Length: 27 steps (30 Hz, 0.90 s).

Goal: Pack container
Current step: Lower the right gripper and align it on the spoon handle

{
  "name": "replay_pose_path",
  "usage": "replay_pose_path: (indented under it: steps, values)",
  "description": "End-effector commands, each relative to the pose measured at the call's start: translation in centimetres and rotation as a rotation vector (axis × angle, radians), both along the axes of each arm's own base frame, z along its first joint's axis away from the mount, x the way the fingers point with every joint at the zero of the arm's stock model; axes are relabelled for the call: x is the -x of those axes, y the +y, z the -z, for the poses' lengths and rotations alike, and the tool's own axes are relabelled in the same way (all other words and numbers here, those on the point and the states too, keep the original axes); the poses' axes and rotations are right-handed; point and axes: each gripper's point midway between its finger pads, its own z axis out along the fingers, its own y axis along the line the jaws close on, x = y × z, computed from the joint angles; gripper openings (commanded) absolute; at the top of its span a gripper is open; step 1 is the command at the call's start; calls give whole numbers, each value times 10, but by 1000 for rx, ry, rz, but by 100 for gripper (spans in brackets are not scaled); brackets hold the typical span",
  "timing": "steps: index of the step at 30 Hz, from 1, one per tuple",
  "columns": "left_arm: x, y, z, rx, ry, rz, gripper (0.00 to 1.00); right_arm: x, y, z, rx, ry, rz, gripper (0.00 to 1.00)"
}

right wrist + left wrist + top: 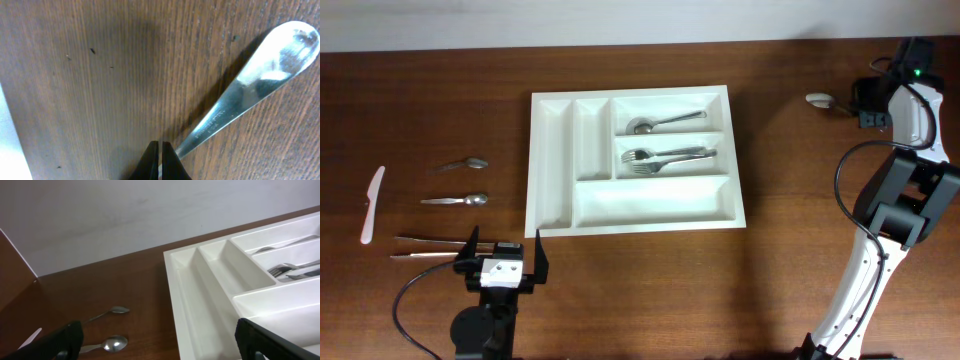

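Observation:
The container (pixel 650 200), a large white tray with five compartments, lies mid-table; its far left corner also fills the right of the left wrist view (pixel 200 295). One long compartment holds a spoon (pixel 665 121), the one below it forks (pixel 665 157). My right gripper (pixel 860 108) is at the far right, shut on the handle of a metal spoon (pixel 260 80), whose bowl (pixel 817 99) points left. A shadow lies beside that spoon on the wood. My left gripper (pixel 503 258) stands open at the front left, nothing between its fingers (pixel 60 342).
Left of the tray lie two metal spoons (pixel 468 163) (pixel 460 199), a white plastic knife (pixel 372 204) and two thin metal sticks (pixel 425 240) just left of my left gripper. The right arm's links (pixel 910 190) stand along the right edge.

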Motion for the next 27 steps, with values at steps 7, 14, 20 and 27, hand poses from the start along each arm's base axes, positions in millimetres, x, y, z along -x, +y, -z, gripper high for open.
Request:
replay_pose_path:
  steps: [7,14,20,27]
  values:
    - [0,1,1,-12,-1,-6,99,0,-2,3,34,9,-13,4]
    - [0,1,1,-12,-1,-6,99,-5,-5,1,45,-14,-11,4]
    - [0,1,1,-12,-1,-6,99,0,-6,5,51,8,-5,4]
    - [0,1,1,-12,-1,-6,99,6,-3,15,41,35,-5,4]
